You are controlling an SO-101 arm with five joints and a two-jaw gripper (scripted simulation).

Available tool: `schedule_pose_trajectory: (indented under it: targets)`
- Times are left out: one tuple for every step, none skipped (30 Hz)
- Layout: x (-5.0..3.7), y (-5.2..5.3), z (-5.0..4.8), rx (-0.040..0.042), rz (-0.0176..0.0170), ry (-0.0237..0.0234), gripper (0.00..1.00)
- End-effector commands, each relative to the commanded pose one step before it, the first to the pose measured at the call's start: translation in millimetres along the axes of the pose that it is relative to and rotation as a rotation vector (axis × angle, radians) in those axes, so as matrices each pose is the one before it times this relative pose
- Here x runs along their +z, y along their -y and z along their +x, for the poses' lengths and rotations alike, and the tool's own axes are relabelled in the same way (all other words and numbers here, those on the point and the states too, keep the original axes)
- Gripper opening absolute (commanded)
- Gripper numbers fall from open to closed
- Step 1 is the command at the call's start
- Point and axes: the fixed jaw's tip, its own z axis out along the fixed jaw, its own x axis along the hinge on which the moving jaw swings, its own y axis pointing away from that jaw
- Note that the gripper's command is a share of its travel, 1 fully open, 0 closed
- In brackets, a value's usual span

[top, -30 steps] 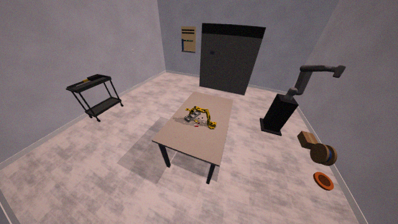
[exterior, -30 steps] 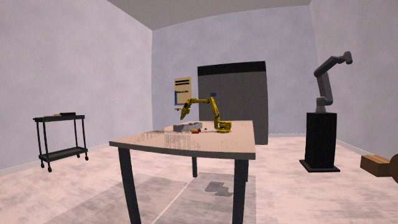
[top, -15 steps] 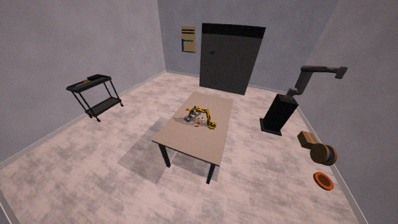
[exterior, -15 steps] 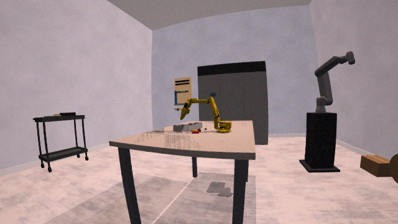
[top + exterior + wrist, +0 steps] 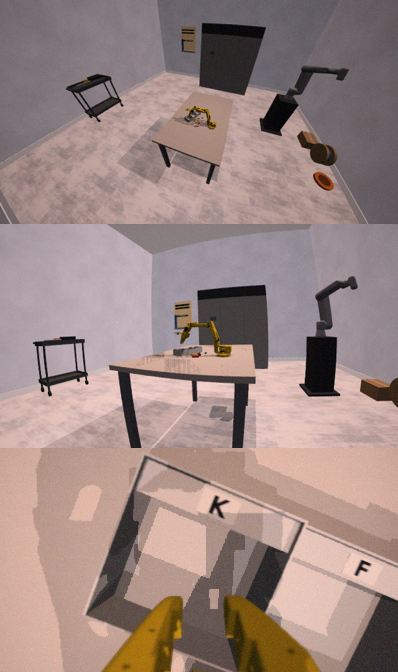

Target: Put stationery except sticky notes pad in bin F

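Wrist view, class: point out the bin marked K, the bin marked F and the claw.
Bin marked K (image 5: 217, 506), wrist view, its letter label.
Bin marked F (image 5: 362, 568), wrist view, its letter label.
Claw (image 5: 202, 615), wrist view, between the yellow fingertips.
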Motion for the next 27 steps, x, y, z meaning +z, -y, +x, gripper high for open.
schedule_pose_trajectory:
  targets:
    - [-12.9,-1.23,-12.809,0.00527,-0.00231,0.05998,0.07]
    - [-1.863,0.01,-0.686,0.0,0.0,0.0,0.07]
    - [-2.519,0.01,-0.881,0.0,0.0,0.0,0.07]
    - [-3.171,0.01,-1.036,0.0,0.0,0.0,0.07]
    - [-3.785,0.01,-1.131,0.0,0.0,0.0,0.07]
    - [-4.329,0.02,-1.158,0.0,0.0,0.0,0.07]
    - [-4.775,0.01,-1.113,0.0,0.0,0.0,0.07]
    - [-5.099,0.01,-1.003,0.0,0.0,0.0,0.07]
    - [-5.283,0.01,-0.842,0.0,0.0,0.0,0.07]
    - [-5.315,0.01,-0.648,0.0,0.0,0.0,0.07]
    - [-5.192,0.01,-0.443,0.0,0.0,0.0,0.07]
    - [-4.919,0.0,-0.249,0.0,0.0,0.0,0.07]
    - [-4.508,0.0,-0.083,0.0,0.0,0.0,0.07]
    - [-3.981,0.0,0.042,0.0,0.0,0.0,0.07]
    - [0.0,0.0,0.0,0.0,0.0,0.0,0.07]
    - [0.0,0.0,0.0,0.0,0.0,0.0,0.07]
    - [-3.364,0.0,0.12,0.0,0.0,0.0,0.07]
    - [-2.691,0.0,0.152,0.0,0.0,0.0,0.07]
    - [-2.002,0.0,0.145,0.0,0.0,0.0,0.07]
    - [-1.34,0.0,0.112,0.0,0.0,0.0,0.07]
    - [-0.755,0.0,0.069,0.0,0.0,0.0,0.07]
    - [-0.304,0.0,0.029,0.0,0.0,0.0,0.07]
    - [-0.047,0.0,0.004,0.0,0.0,0.0,0.07]
    - [0.119,0.15,0.14,-0.0004,0.00028,-0.00083,0.07]
    - [0.748,0.94,0.889,-0.00252,0.00173,-0.00524,0.07]
    - [1.79,2.23,2.172,-0.00603,0.00398,-0.01264,0.07]
    - [3.039,3.75,3.813,-0.01018,0.00623,-0.02169,0.08]
